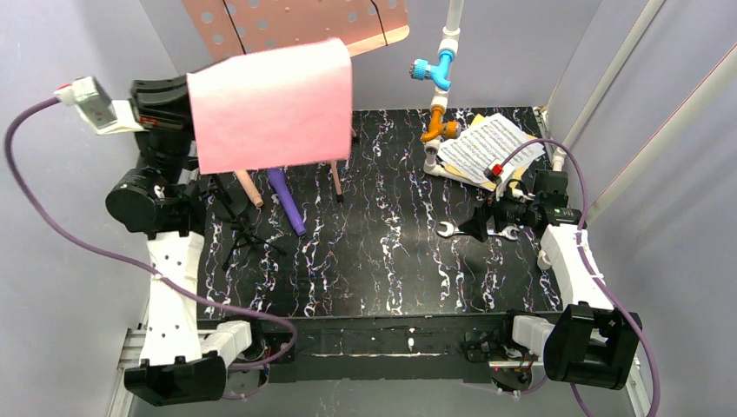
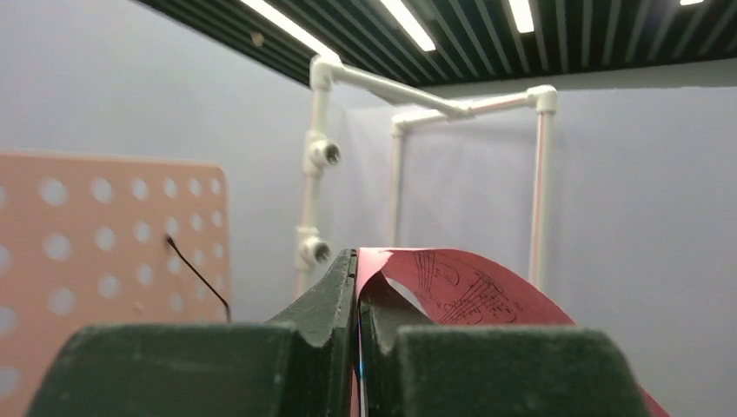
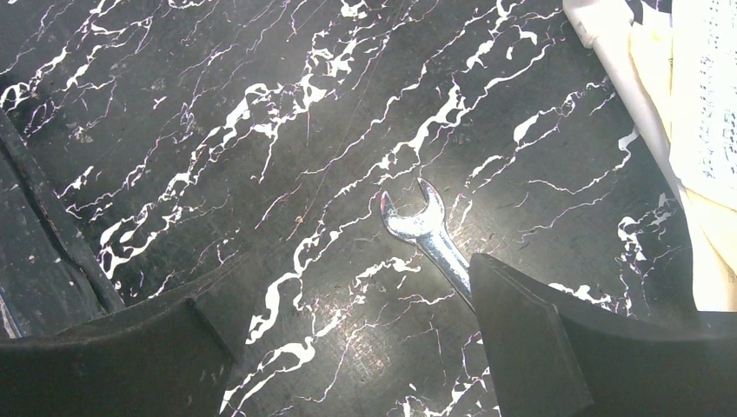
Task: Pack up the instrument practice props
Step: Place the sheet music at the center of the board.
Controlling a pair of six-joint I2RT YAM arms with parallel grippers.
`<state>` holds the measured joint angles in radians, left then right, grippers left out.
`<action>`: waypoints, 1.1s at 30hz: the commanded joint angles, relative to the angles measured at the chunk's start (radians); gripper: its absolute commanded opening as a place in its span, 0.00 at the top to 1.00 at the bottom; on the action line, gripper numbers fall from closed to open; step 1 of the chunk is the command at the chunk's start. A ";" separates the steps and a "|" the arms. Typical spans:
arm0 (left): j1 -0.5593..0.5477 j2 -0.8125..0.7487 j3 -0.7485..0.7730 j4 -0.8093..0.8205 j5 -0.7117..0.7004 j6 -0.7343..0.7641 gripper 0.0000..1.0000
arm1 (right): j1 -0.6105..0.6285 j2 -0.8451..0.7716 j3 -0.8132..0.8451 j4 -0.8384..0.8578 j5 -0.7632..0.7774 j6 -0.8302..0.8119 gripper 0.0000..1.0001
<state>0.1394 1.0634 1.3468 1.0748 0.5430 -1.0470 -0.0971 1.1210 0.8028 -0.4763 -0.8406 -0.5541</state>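
Right, left gripper (image 2: 357, 282) is clenched on one edge of the pink music sheet (image 1: 269, 104), held up in the air over the tabletop's (image 1: 382, 261) back-left corner. The sheet is plain pink on the side the top view sees; the wrist view shows black staves and notes on the curled-over face (image 2: 474, 291), too small to read any title.

Below it, near the left edge: black mic holders (image 1: 233, 228), then the peach microphone (image 1: 249, 187) and the purple microphone (image 1: 287, 201) lying side by side.

The salmon-pink perforated music rest (image 1: 295, 22) sits behind the sheet at the back edge, with one tripod leg (image 1: 336, 184) reaching the top.

Right of centre at the back is a white pipe (image 1: 443, 69) with blue and orange valves.

Back-right corner: white music sheet (image 1: 488, 143) with printed notation, illegible, lying on yellow sheets (image 1: 520, 174).

Near the right edge, the right gripper (image 3: 339, 300) is spread wide over a silver wrench (image 3: 426, 230), gripping nothing.
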 commanded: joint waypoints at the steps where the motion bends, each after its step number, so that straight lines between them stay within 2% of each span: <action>1: -0.139 -0.084 -0.068 -0.201 0.078 0.089 1.00 | -0.003 0.004 0.001 -0.011 -0.035 -0.026 0.02; 7: -0.288 -0.157 -0.236 -0.408 0.100 0.032 1.00 | -0.003 -0.003 0.019 -0.120 -0.165 -0.158 0.02; 12: -0.464 -0.182 -0.357 -0.527 0.095 0.044 1.00 | -0.003 0.003 0.026 -0.239 -0.292 -0.315 0.02; 18: -0.759 -0.174 -0.526 -0.564 -0.126 0.102 1.00 | -0.001 0.010 0.024 -0.344 -0.410 -0.440 0.02; 22: -0.891 -0.116 -0.591 -0.561 -0.277 0.088 1.00 | 0.008 0.005 0.017 -0.381 -0.462 -0.480 0.02; 26: -0.947 -0.056 -0.620 -0.560 -0.378 0.061 1.00 | 0.021 0.009 0.018 -0.387 -0.491 -0.469 0.02; 33: -0.952 -0.027 -0.680 -0.561 -0.480 0.023 1.00 | 0.034 0.003 0.021 -0.389 -0.491 -0.460 0.02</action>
<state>-0.8082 1.0393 0.6910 0.4892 0.1669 -0.9974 -0.0704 1.1213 0.8028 -0.8410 -1.2877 -0.9993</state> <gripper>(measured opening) 0.008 0.983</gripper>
